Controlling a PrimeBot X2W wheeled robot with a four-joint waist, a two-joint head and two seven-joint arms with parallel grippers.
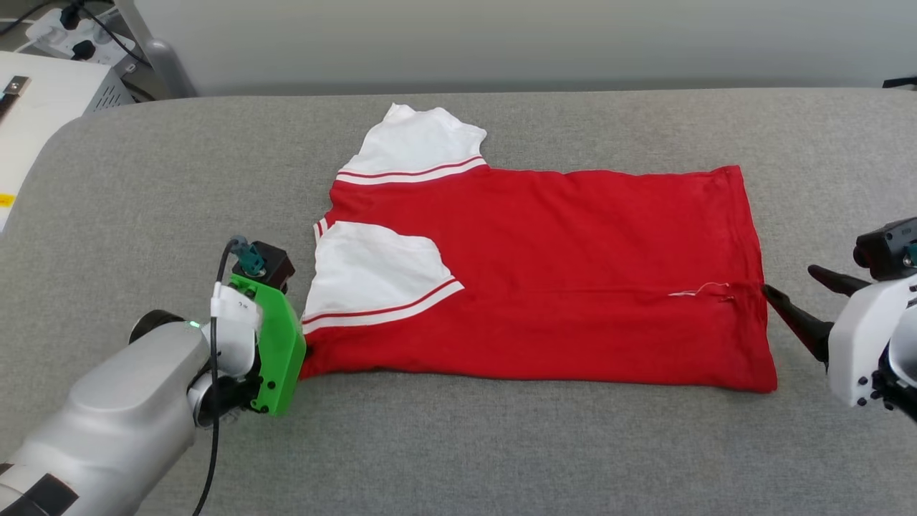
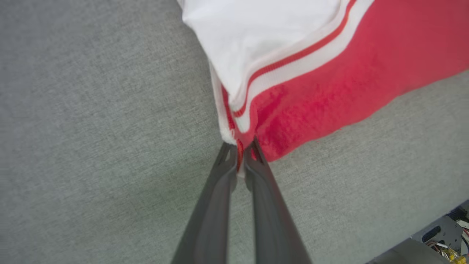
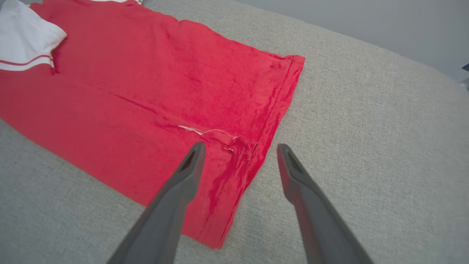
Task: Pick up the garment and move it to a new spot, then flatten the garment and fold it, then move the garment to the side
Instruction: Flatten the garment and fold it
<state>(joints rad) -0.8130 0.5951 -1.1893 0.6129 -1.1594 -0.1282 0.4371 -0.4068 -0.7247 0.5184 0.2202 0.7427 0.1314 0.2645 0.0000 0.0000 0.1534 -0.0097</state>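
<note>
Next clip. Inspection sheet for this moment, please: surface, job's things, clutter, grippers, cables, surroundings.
Surface: grey fabric-covered table, even, no stains seen.
Job's things: red garment with white sleeves lies flat, its near sleeve folded onto the red body. A loose white thread sits by the hem.
Clutter: nothing seen.
Grippers: left gripper is shut on the garment's corner below the near sleeve. Right gripper is open, one finger over the cloth and one past the hem edge, gripping nothing.
Cables: a black cable runs along the left forearm. A power strip with plugs sits at the far left, off the table.
Surroundings: pale wall behind, white box beside the table.
</note>
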